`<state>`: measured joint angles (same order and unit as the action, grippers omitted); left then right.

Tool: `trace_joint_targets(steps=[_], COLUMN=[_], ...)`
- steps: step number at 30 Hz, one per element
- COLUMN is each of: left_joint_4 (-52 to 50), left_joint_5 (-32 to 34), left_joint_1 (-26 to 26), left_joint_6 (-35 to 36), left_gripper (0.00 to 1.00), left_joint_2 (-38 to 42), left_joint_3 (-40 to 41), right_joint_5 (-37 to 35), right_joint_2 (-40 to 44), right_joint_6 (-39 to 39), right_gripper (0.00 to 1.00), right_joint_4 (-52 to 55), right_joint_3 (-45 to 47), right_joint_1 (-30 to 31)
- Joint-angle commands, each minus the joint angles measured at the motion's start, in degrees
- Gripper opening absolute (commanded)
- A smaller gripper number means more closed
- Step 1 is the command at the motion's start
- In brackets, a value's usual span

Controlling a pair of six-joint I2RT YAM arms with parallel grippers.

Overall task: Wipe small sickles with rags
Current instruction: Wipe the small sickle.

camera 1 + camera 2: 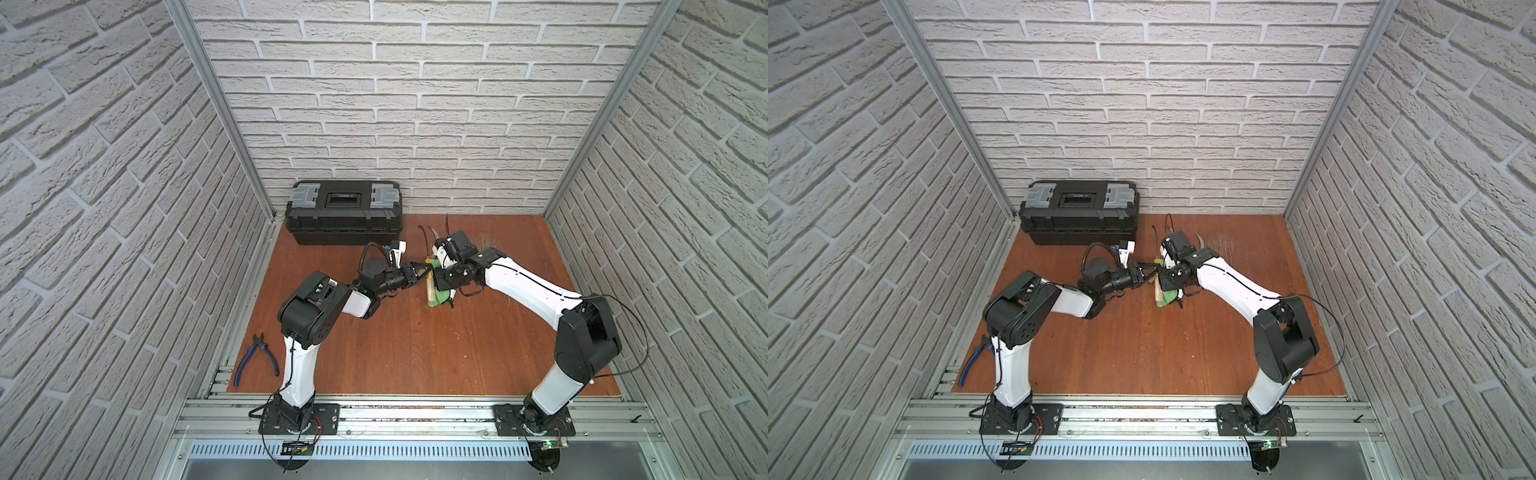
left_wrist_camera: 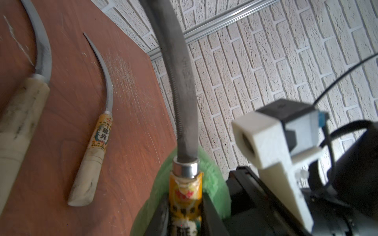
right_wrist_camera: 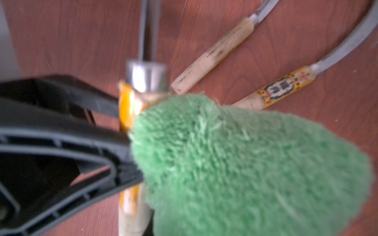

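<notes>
Left gripper (image 2: 185, 214) is clamped tight on the yellow-labelled handle of one small sickle (image 2: 184, 81). It holds the sickle over the table (image 1: 374, 353) about mid-width, somewhat toward the far side, with the blade angled up at the far wall. Right gripper (image 1: 441, 279) is pinched closed on the green rag (image 3: 245, 163), which presses against that handle right at the metal collar. A second labelled sickle (image 2: 100, 134) and a plain-handled sickle (image 2: 22, 114) lie flat just beyond. The blade's inner edge is toothed (fine serrations show in the left wrist view). A stroke along it could snag the fluffy pile, tugging the rag from the jaws or twisting the sickle in its grip.
</notes>
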<state>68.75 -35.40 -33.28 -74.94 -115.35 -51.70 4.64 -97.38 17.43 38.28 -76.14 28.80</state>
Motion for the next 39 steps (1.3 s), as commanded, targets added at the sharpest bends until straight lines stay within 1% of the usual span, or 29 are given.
trace_joint_targets(steps=[1,7,9,11,14,17,20,23,26,33,39], left_joint_4=[5.72,4.56,4.29,4.26,4.65,6.21,8.87,11.41,11.59,11.62,11.62], left_joint_5=[2.11,1.40,1.21,1.12,1.03,1.55,2.23,2.59,2.79,2.61,1.56], left_joint_1=[0.11,0.98,1.28,1.40,1.36,1.34,1.21,0.89,0.29,-0.62,-1.12], left_joint_6=[1.28,1.72,1.72,1.64,1.47,0.76,-0.70,-2.29,-2.50,-2.74,-3.36], left_gripper=[0.00,0.00,0.00,0.00,0.00,0.00,0.00,0.00,0.00,0.00,0.00], left_joint_2=[1.41,1.44,1.68,2.04,2.94,3.78,4.20,4.06,4.51,4.76,3.93], left_joint_3=[-2.70,-3.32,-3.44,-3.35,-2.50,-0.67,1.16,2.23,2.40,0.94,-1.46], right_joint_5=[10.03,9.79,10.13,8.88,9.24,13.85,18.31,21.46,25.41,33.35,38.18], right_joint_2=[2.18,4.65,6.68,9.26,13.66,16.90,18.06,16.58,12.54,3.24,-1.76], right_joint_6=[-0.79,-0.47,-0.31,0.31,1.76,3.95,6.48,7.92,9.18,10.74,7.85], right_gripper=[0.03,0.03,0.03,0.03,0.03,0.03,0.03,0.03,0.03,0.03,0.03], right_joint_4=[1.99,1.52,1.34,1.32,0.47,-2.84,-7.06,-10.07,-12.50,-15.74,-13.38], right_joint_3=[1.74,5.42,7.58,9.70,12.21,14.04,14.42,12.40,8.48,-0.70,-5.80], right_joint_1=[5.12,6.43,6.45,6.11,2.85,-2.67,-7.63,-11.13,-12.77,-13.00,-12.65])
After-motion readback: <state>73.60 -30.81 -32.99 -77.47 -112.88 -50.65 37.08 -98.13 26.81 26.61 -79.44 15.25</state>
